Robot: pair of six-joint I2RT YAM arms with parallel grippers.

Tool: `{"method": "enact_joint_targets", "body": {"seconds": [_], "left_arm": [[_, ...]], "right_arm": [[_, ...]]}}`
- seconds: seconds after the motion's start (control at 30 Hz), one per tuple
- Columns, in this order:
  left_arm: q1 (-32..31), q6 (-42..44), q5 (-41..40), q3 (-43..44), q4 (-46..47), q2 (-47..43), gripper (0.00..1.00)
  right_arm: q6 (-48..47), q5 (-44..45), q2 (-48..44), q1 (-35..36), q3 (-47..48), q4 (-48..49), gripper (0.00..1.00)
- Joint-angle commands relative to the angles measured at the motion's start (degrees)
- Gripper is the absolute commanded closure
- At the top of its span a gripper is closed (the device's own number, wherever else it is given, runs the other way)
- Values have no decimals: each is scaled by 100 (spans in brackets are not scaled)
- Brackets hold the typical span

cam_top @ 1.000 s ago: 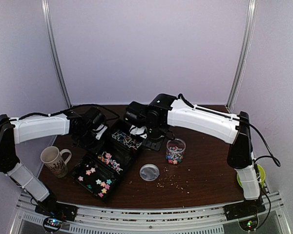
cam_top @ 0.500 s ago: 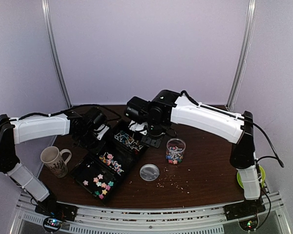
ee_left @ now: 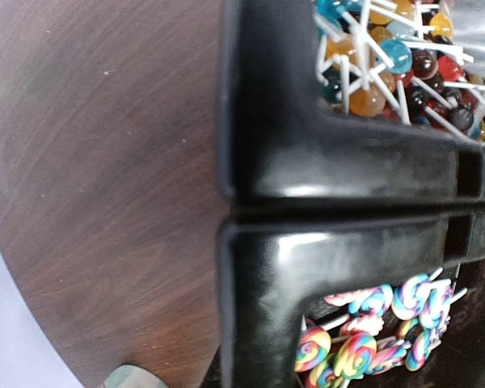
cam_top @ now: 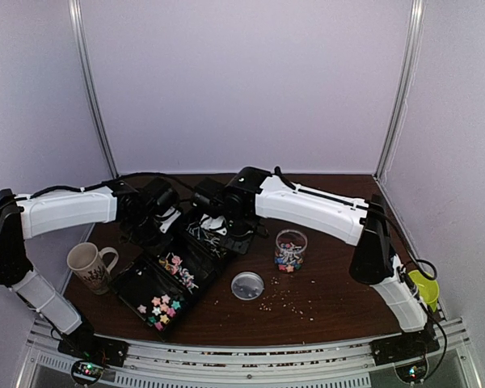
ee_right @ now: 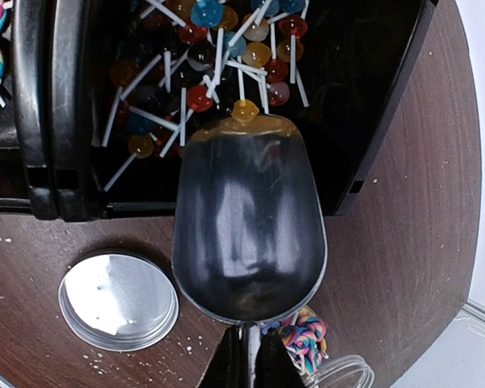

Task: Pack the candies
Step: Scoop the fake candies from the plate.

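The setting is a robotics laboratory test cell. Plain pale wall panels [cam_top: 242,81], joined by metal uprights [cam_top: 91,97], enclose a dark wooden tabletop [cam_top: 347,283]. An aluminium rail [cam_top: 250,354] along the near edge carries the bases of the left arm [cam_top: 65,212] and right arm [cam_top: 315,208], beside small lit control boards [cam_top: 86,370].

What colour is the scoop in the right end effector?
The scoop is dark smoky grey and shiny; the right wrist view shows it best.

1 mug [cam_top: 89,265]; 1 jar [cam_top: 290,249]; 1 lid [cam_top: 247,285]; 1 scoop [ee_right: 249,226]; 2 trays [ee_left: 331,170]; many candies [cam_top: 160,309]
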Motion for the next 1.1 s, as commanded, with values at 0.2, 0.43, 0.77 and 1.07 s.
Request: {"method": "enact_joint_targets", "body": {"seconds": [0.2, 0.43, 0.77, 1.07], "left_arm": [[-134, 25, 950, 688, 588, -407, 100], [-134, 80, 1164, 415, 1024, -511, 100], [-106, 53, 1524, 88, 1340, -607, 100], [-55, 97, 1882, 1, 1555, -797, 100]], "right_arm": [[232, -954, 194, -252, -399, 1217, 100], [487, -1344, -64, -267, -1007, 2140, 100], [803, -1586, -432, -322, -1550, 2420, 100], [880, -1474, -598, -360, -2573, 2995, 100]]}}
